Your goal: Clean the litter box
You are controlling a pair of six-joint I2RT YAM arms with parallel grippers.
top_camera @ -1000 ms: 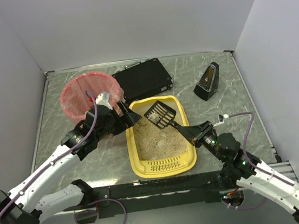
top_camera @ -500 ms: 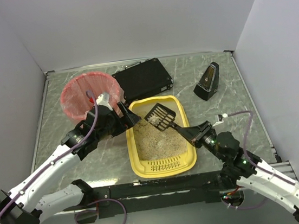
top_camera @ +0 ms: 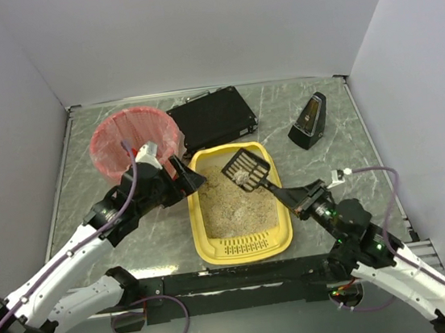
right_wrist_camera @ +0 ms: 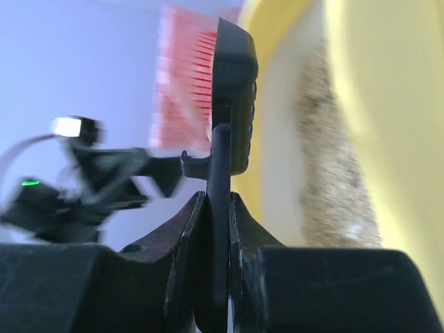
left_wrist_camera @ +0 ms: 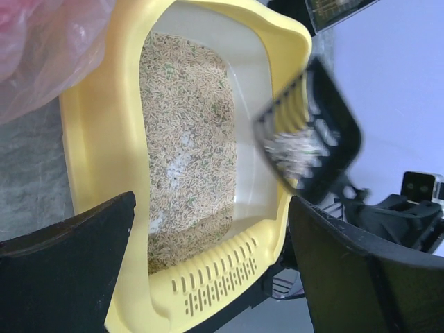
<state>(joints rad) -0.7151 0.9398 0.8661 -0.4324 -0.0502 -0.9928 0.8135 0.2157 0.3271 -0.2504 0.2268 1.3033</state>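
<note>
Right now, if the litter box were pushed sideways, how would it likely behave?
The litter box looks low and wide, so it would probably slide, not tip. Its loose litter likely adds weight and could shift.

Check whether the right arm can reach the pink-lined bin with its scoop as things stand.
Probably, but tightly. The right gripper holds the scoop over the litter box, and the bin stands beyond the box's far left corner. The open left gripper sits at that corner, right on the direct line.

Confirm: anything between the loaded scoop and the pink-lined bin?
Yes: the left end effector, open, sits at the litter box's far-left corner, roughly on the line from scoop to bin. Both grippers are at about the same height.
</note>
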